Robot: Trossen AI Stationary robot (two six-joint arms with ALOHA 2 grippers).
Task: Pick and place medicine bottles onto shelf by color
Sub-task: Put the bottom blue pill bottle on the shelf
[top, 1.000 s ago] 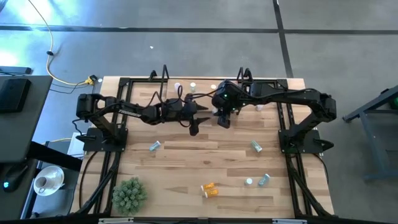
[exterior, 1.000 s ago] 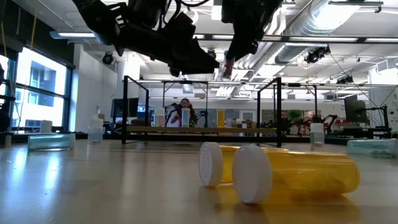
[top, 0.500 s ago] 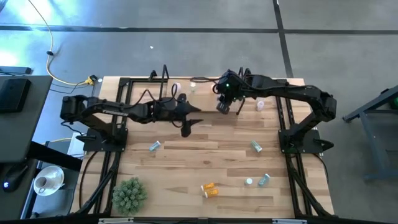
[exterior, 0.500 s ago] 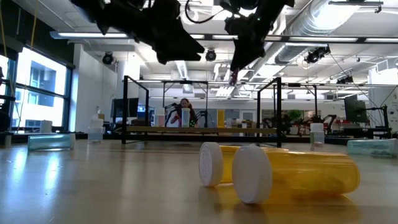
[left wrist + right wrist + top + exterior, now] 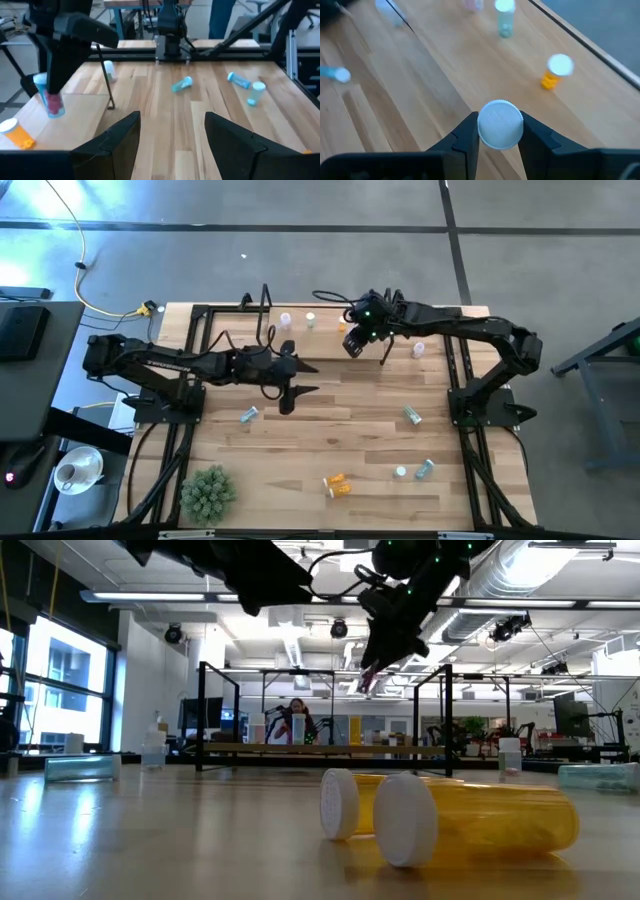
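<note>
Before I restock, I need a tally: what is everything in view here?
table: one, light wood
shelf: one, wood with black frames, table's far edge
shelf bottles: three, orange, green, one pale, upright
loose bottles: eight, three teal, two orange, two pale, one unclear, on the table
held bottle: one, white cap, pinkish, over the shelf
plant ball: one, green, near left corner
person: one, beyond the table
left gripper: open, mid-table
right gripper: shut on held bottle

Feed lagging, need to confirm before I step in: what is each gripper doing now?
Left gripper: open, empty.
Right gripper: closed on a small white-capped pink medicine bottle.
</note>
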